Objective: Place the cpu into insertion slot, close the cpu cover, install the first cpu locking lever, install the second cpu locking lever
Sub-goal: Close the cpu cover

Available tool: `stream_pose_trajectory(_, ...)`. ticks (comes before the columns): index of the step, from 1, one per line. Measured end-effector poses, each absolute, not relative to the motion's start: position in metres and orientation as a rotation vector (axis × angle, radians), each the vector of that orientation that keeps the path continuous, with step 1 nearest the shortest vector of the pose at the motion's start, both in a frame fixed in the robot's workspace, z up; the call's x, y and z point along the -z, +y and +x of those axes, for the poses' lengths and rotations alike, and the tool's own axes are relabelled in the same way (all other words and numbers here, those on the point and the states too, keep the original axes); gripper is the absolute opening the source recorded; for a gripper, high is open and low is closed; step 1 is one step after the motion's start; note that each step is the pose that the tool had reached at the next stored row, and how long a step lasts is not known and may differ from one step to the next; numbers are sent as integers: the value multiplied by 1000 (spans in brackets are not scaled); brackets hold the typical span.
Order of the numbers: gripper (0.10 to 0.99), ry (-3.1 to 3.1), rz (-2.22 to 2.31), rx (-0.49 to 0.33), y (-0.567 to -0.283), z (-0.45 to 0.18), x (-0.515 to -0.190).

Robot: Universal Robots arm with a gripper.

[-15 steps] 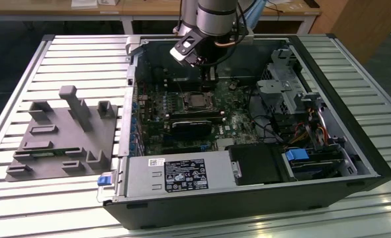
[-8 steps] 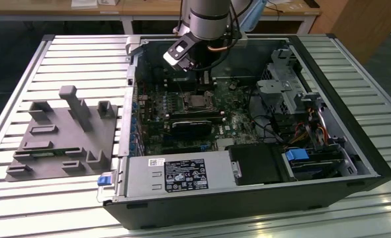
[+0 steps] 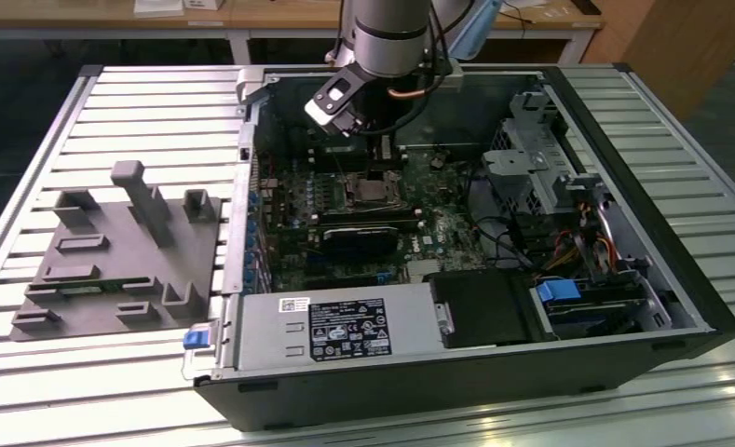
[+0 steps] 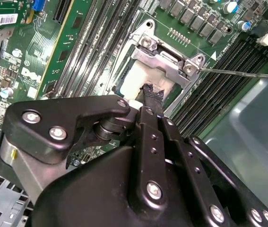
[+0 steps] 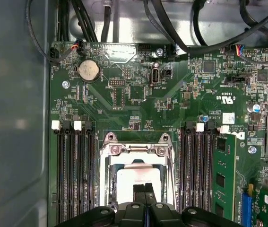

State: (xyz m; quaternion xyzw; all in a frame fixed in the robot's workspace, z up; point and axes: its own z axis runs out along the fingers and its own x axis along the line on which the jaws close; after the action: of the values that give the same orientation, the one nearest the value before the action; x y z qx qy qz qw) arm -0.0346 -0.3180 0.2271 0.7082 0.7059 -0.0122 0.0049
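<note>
The cpu (image 5: 134, 182) lies flat in the insertion slot (image 3: 370, 192) on the green motherboard, and its pale silvery top (image 4: 136, 80) shows in both wrist views. Around it lies the cpu cover (image 5: 136, 152), a silvery frame hinged on two screws (image 4: 168, 60). One thin locking lever (image 4: 237, 73) sticks out sideways from the hinge, unlatched. My gripper (image 5: 144, 193) hovers right over the cpu's near edge, its black taped fingertips (image 4: 150, 92) pressed together with nothing between them. In the exterior view the gripper (image 3: 380, 147) hangs inside the open case, just above the socket.
Long black memory slots (image 5: 74, 175) flank the socket, and a memory stick (image 5: 221, 177) stands in one of them. Cables (image 5: 171, 28) run along the case wall. A black block (image 3: 360, 237), the power supply (image 3: 342, 326) and a drive cage (image 3: 548, 163) surround the board. A grey fixture plate (image 3: 118, 251) lies outside the case.
</note>
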Motion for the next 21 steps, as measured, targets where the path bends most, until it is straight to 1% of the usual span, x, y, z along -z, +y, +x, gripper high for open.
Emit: stream_pose_trajectory(21,102,2577,1772,35,-318,-35,-226)
